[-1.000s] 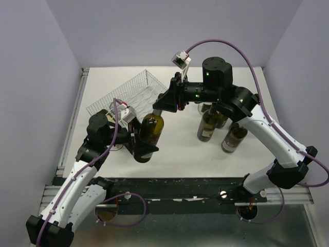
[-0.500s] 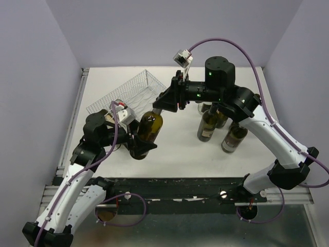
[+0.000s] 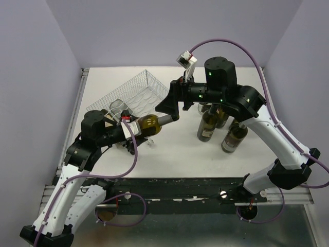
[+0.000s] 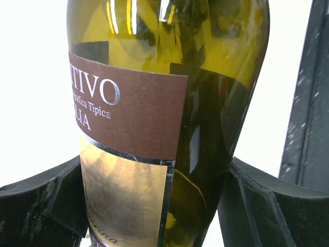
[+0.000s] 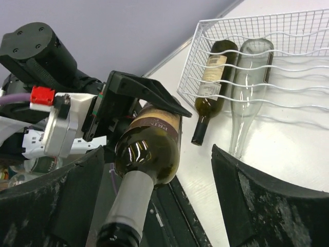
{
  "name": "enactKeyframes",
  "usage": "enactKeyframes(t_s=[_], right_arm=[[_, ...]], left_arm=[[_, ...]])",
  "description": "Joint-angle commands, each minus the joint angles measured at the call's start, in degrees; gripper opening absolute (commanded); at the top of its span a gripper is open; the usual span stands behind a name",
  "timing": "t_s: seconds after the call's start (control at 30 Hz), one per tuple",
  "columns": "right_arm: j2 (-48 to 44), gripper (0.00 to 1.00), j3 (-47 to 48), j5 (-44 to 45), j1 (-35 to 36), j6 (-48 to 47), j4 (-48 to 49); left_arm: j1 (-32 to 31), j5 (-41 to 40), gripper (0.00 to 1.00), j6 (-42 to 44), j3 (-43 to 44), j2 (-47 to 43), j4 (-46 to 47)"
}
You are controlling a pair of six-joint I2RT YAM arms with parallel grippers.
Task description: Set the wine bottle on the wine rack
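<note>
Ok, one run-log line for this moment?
wine bottle: tipped sideways, not on rack | left end effector: gripping its body | right end effector: open around its neck | rack: dark bottle, clear bottle inside

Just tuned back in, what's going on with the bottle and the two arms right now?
The left gripper is clamped on the body of the wine bottle, holding it on its side in front of the wine rack. The right gripper is open, its fingers either side of the neck. The rack already holds a dark bottle and a clear bottle; the standing bottles wait further right.
</note>
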Motion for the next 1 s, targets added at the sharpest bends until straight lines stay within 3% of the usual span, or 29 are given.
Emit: enactKeyframes(t_s=[0.0, 0.27, 0.53, 0.97], right_arm=[[-0.12, 0.92, 1.37, 2.22, 0.36, -2.12, -6.08], [3.75, 0.88, 0.06, 1.79, 0.27, -6.08, -17.77], [5.86, 0.81, -3.64, -2.26, 0.53, -8.37, -17.87], [15.35, 0.76, 1.02, -0.59, 4.92, -11.36, -19.89]], left_arm=[[0.03, -2.5, 0.0, 18.6, 2.89, -0.16, -3.0], [0.03, -7.69, 0.0, 29.68, 5.96, 2.83, -7.66], [-0.32, -11.38, 0.0, 33.9, 9.3, 6.61, -10.38], [-2.16, -14.28, 0.0, 36.46, 11.15, 9.51, -11.96]])
